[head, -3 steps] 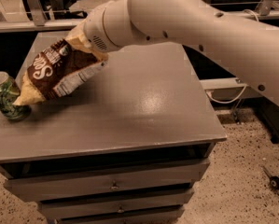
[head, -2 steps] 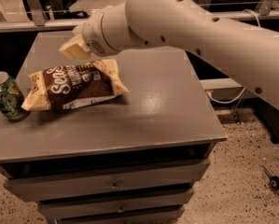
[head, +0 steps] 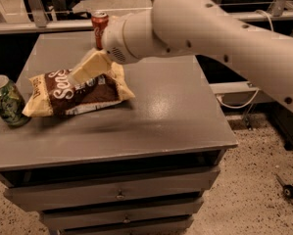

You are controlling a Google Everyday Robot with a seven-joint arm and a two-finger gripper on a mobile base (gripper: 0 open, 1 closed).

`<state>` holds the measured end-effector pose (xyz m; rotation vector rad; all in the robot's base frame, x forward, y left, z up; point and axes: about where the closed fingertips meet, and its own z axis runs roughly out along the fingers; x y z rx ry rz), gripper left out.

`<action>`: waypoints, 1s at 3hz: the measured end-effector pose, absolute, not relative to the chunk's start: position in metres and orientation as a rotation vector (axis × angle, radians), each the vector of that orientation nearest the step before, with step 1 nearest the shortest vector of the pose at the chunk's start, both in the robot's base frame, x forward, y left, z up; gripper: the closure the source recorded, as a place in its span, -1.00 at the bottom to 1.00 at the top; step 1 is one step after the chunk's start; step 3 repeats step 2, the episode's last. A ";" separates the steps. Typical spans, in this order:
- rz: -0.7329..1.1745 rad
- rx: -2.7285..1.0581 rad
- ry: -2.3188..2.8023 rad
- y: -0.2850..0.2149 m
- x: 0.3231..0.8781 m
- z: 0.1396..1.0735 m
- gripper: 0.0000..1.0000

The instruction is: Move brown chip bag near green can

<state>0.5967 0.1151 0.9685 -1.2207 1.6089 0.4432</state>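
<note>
A thick, cream-coloured arm (head: 224, 33) is seen entering from the right edge of the view and is stretched leftwards, sloping slightly upward towards its far end. It is ended by a rounded wrist (head: 131, 35), on whose underside a small perforated patch is visible. From the wrist, the tool (head: 85, 71) is angled down and to the left as a pale wedge. The tool is held low over the left half of the worktop (head: 175, 111), towards its rear.

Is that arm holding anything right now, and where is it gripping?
Cannot be told: the end effector is over the top edge of the brown chip bag, which lies on the table by the green can.
</note>
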 end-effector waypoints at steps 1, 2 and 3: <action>0.377 -1.245 1.584 0.019 0.598 0.978 -1.00; 0.282 -1.289 1.588 -0.060 0.593 0.985 -1.00; 0.282 -1.289 1.588 -0.060 0.593 0.985 -1.00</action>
